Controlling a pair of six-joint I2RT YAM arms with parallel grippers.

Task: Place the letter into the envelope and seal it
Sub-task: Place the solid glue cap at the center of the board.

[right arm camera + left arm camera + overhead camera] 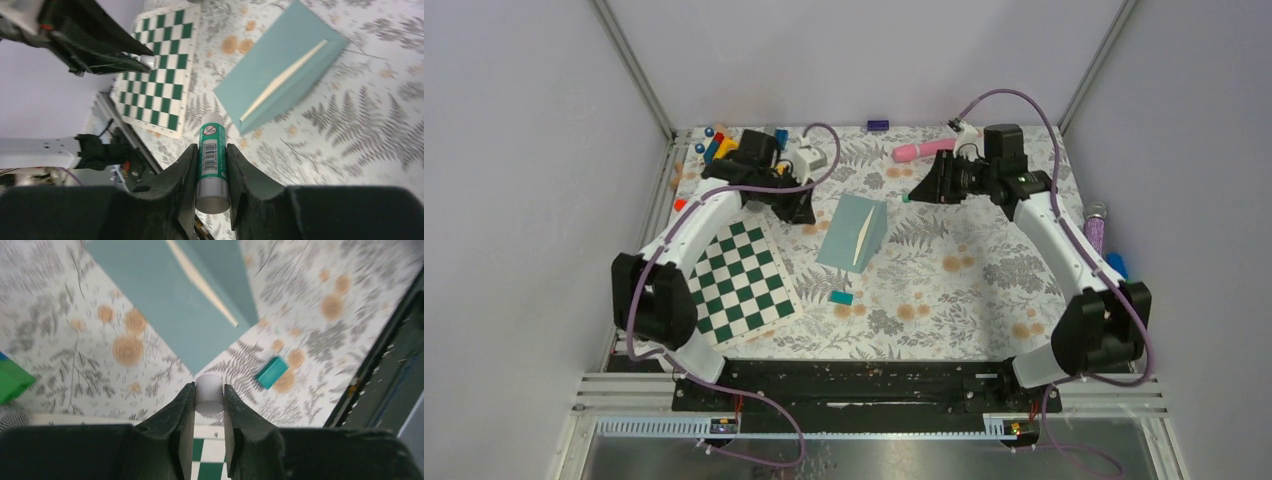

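- while the envelope (844, 225) lies flat on the floral worktop (964, 290) at the middle of the overhead view, a thin cream edge of the letter (863, 240) shows along its flap line; the rest of the sheet looks tucked inside, and i cannot tell if the flap is fully down.
- the right claw (211, 148) is clamped on a green-labelled glue stick (212, 172), up and to the right of the envelope in that view, apart from it.
- the left claw (209, 388) pinches a small white cylinder (209, 400), likely the stick's cap, just left of the envelope.
- risk: nothing pins the envelope, so a dragging glue tip could slide it or crumple the flap.
- risk: glue on the exposed letter edge would bond the sheet to the flap.
- risk: the shallow pinch could let the cap drop and roll.
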